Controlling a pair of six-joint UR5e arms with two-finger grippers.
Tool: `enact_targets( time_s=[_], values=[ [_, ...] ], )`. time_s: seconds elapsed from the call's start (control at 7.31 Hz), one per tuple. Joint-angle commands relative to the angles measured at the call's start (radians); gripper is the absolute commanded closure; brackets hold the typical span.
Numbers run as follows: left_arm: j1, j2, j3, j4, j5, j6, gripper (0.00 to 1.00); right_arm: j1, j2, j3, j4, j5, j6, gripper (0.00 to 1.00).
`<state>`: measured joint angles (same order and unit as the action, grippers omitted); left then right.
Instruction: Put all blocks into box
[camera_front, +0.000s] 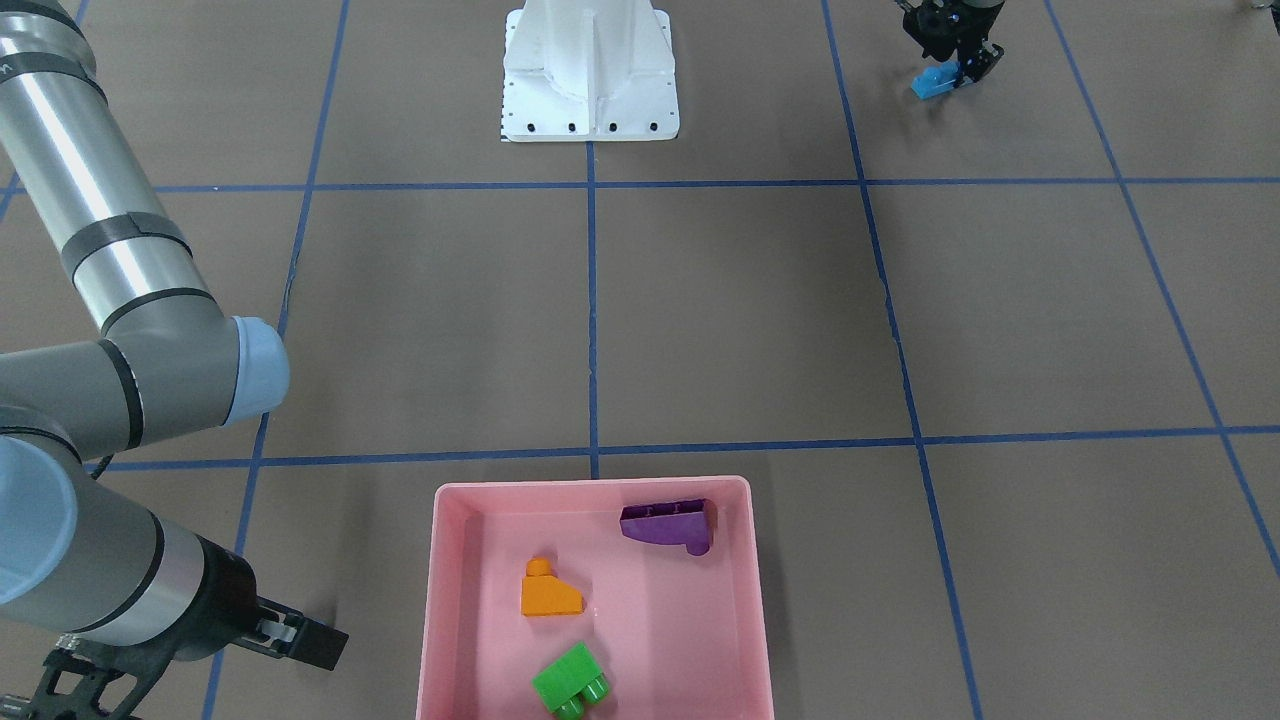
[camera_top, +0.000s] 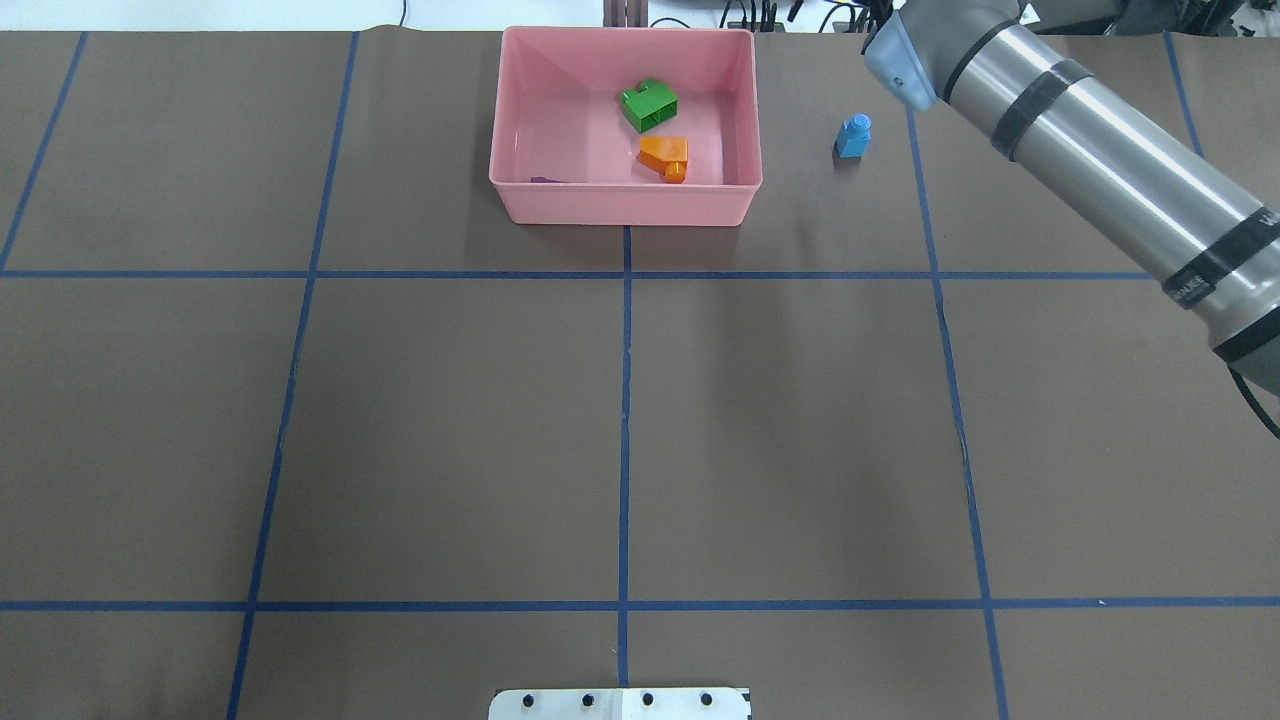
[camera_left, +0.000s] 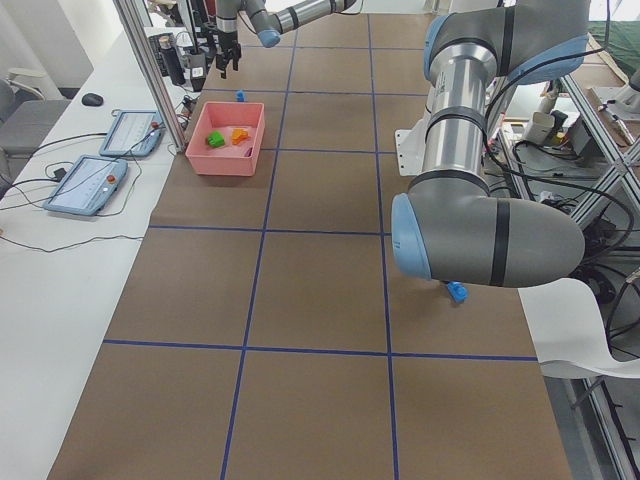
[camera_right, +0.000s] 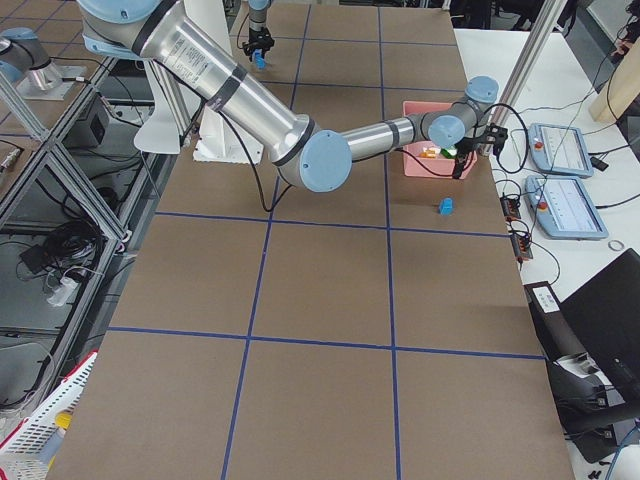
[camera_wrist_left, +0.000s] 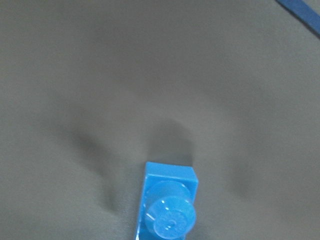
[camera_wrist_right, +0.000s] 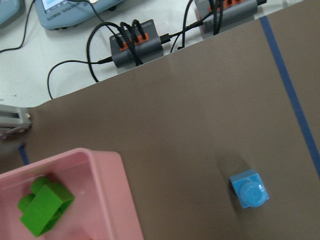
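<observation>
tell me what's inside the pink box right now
The pink box holds a purple curved brick, an orange sloped brick and a green two-stud brick. From overhead its near wall hides most of the purple one.

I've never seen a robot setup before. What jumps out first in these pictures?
A pink box at the table edge farthest from the robot stands out, with an orange brick, purple brick and green brick lying inside. A small blue brick stands on the brown table just beside the box. Far off, level with the robot's base, the left end effector is closing on a second blue brick.
</observation>
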<state>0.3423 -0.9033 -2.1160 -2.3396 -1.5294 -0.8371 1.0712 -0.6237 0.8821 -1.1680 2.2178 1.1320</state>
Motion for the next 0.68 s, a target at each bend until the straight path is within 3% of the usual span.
enact_targets(
  time_s=[0.0, 0.27, 0.55],
  values=[
    [-0.009, 0.004, -0.005, -0.003, 0.014, -0.005, 1.0, -0.04, -0.019, -0.008, 0.004, -0.094, -0.008, 0.0],
    [-0.16, 0.001, -0.086, -0.023, -0.011, 0.001, 1.0, -0.059, -0.021, -0.032, 0.005, -0.131, -0.009, 0.0],
    [-0.395, -0.028, -0.142, -0.04, -0.166, 0.009, 1.0, -0.076, -0.042, -0.045, 0.017, -0.159, -0.009, 0.0]
  ],
)
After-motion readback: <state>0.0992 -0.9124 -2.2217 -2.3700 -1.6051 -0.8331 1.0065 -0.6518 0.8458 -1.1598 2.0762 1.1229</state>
